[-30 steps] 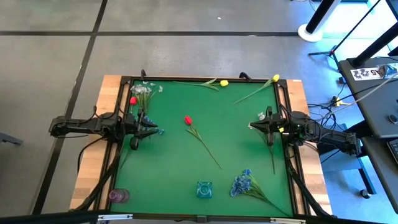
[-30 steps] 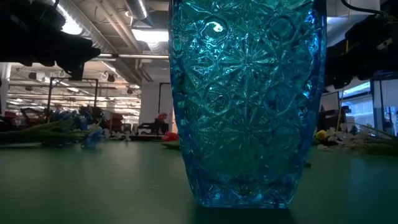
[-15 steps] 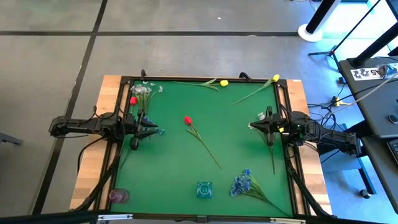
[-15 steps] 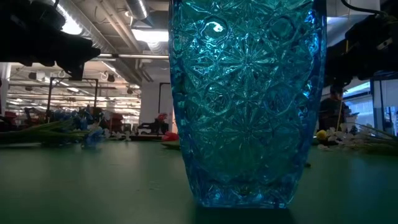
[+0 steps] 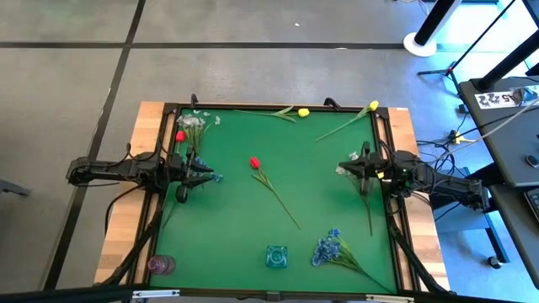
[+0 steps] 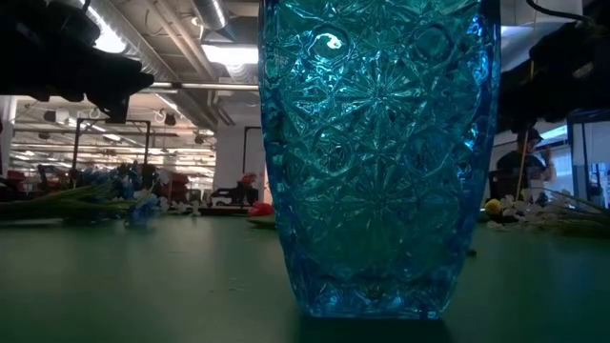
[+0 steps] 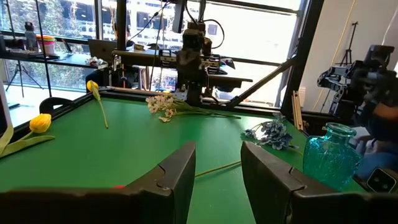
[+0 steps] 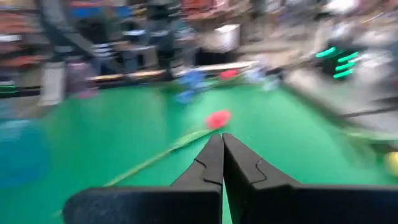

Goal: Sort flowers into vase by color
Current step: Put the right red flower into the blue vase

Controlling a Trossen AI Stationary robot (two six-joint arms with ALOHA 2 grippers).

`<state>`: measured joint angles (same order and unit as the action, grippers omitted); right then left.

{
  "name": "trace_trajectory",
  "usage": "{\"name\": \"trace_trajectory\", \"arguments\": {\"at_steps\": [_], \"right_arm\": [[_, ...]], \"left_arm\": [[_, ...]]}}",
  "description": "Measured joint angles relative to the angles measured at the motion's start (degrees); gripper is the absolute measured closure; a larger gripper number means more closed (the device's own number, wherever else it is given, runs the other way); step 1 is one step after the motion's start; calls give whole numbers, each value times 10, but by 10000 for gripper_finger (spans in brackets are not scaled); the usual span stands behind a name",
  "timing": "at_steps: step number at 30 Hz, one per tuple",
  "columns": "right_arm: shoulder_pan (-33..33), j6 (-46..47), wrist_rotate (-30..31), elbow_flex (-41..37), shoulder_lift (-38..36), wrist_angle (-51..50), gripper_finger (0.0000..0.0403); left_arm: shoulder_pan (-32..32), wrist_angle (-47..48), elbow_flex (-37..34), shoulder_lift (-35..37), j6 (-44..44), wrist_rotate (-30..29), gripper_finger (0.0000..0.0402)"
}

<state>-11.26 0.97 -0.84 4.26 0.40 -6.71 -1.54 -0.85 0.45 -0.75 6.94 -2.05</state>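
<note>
on the green tabletop, a teal cut-glass vase at six o'clock; two red tulips, two yellow tulips, two blue bunches, seemingly two white sprays. left gripper fingers parted, empty; right gripper fingers closed, empty.

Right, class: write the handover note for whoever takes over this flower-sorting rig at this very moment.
Left gripper: open, empty, at the mat's left edge by the white spray and a red tulip.
Right gripper: shut, holding nothing, at the right edge over another white spray.
Second red tulip lies mid-mat; two yellow tulips along the far edge; one blue bunch beside the teal vase, another under the left gripper; a purple vase at the near left corner.
Done: nothing in a vase.
Left: every flower.
</note>
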Motion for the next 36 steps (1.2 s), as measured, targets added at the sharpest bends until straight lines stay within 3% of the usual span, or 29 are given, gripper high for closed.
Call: {"name": "trace_trajectory", "arguments": {"at_steps": [5,10,15,23,26,30,36], "right_arm": [[0,21,117,1,1,66,402],[0,238,114,1,0,81,402],[0,284,141,3,7,131,402],[1,385,33,3,46,171,402],[24,386,23,4,95,222,402],[95,343,91,4,180,307,402],[232,311,278,4,381,455,402]], "left_arm": [[0,0,0,0,0,0,276],[0,0,0,0,0,0,276],[0,0,0,0,0,0,276],[0,0,0,0,0,0,276],[0,0,0,0,0,0,276],[0,0,0,0,0,0,276],[0,0,0,0,0,0,276]]}}
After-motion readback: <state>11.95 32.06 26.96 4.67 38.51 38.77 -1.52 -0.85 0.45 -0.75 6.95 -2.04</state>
